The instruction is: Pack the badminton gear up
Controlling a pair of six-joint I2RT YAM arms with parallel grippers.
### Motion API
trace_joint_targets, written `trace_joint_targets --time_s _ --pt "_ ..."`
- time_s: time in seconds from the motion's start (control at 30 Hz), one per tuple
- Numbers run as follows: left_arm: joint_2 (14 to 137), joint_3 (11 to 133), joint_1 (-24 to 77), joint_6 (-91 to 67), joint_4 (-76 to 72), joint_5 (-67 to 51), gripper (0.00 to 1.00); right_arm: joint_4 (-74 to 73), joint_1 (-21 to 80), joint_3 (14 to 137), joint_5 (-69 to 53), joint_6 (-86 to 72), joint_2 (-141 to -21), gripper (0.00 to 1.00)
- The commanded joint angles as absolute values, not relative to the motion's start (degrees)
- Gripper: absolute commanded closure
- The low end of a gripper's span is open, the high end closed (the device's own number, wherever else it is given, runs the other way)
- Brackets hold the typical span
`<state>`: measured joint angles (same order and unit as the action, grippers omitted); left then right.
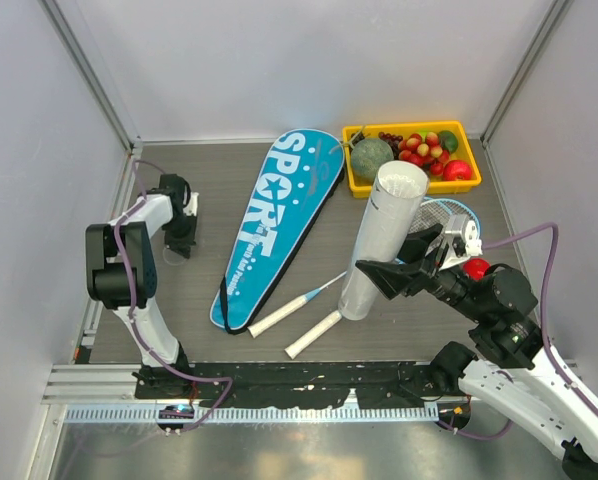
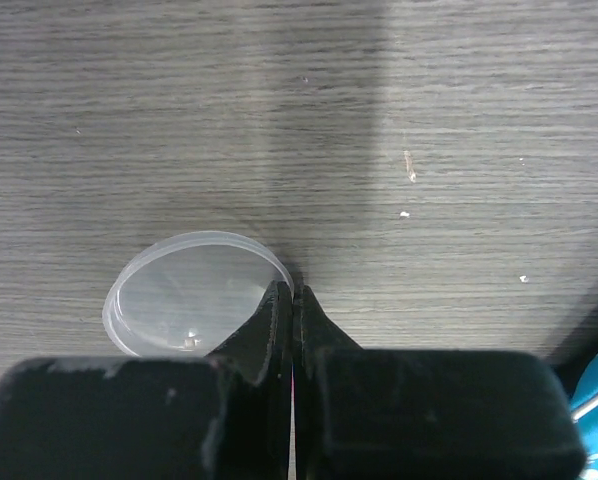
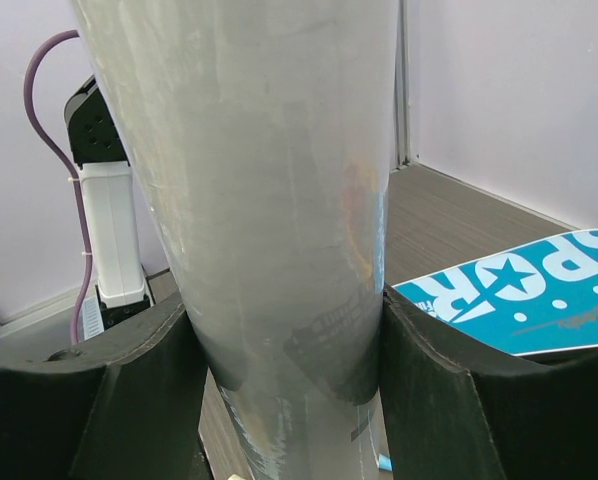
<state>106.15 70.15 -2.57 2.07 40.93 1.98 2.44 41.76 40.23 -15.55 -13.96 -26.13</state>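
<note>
The long white tube (image 1: pixel 384 225) stands upright right of centre, and my right gripper (image 1: pixel 397 258) is closed around it; it fills the right wrist view (image 3: pixel 269 180) between the fingers (image 3: pixel 99 400). Two light-blue rackets lie under it, white handles (image 1: pixel 279 318) (image 1: pixel 314 335) toward the front and heads (image 1: pixel 451 212) behind the tube. The blue SPORT bag (image 1: pixel 279 220) lies flat at centre. My left gripper (image 1: pixel 179 238) is at the far left, pointing down, shut on the rim of a clear round lid (image 2: pixel 184 295) on the table. No shuttlecocks show.
A yellow tray of fruit (image 1: pixel 411 130) stands at the back right. A red round fruit (image 1: pixel 476 268) lies beside my right arm. Grey walls close in the table on the left, back and right.
</note>
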Motion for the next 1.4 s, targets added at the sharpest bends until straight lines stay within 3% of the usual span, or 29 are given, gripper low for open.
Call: trace_joint_targets --time_s 0.0,0.23,0.83,1.37 --pt "105.3 71.63 -1.67 3.43 41.92 2.72 1.0 5.54 41.84 42.8 -15.03 -12.92 -25.66 0.59" --pt "94.15 71.37 -1.14 1.5 43.33 -7.55 1.0 5.27 41.75 40.78 -14.16 -14.5 -27.77 0.59" --pt "58.02 66.19 2.28 -7.9 42.02 -32.76 1.0 0.79 41.84 43.24 -15.03 -1.24 -43.76 0.6" --pt "47.29 66.8 8.96 -17.92 37.27 -48.5 1.0 -17.11 41.92 55.98 -19.59 20.11 -55.72 0.62"
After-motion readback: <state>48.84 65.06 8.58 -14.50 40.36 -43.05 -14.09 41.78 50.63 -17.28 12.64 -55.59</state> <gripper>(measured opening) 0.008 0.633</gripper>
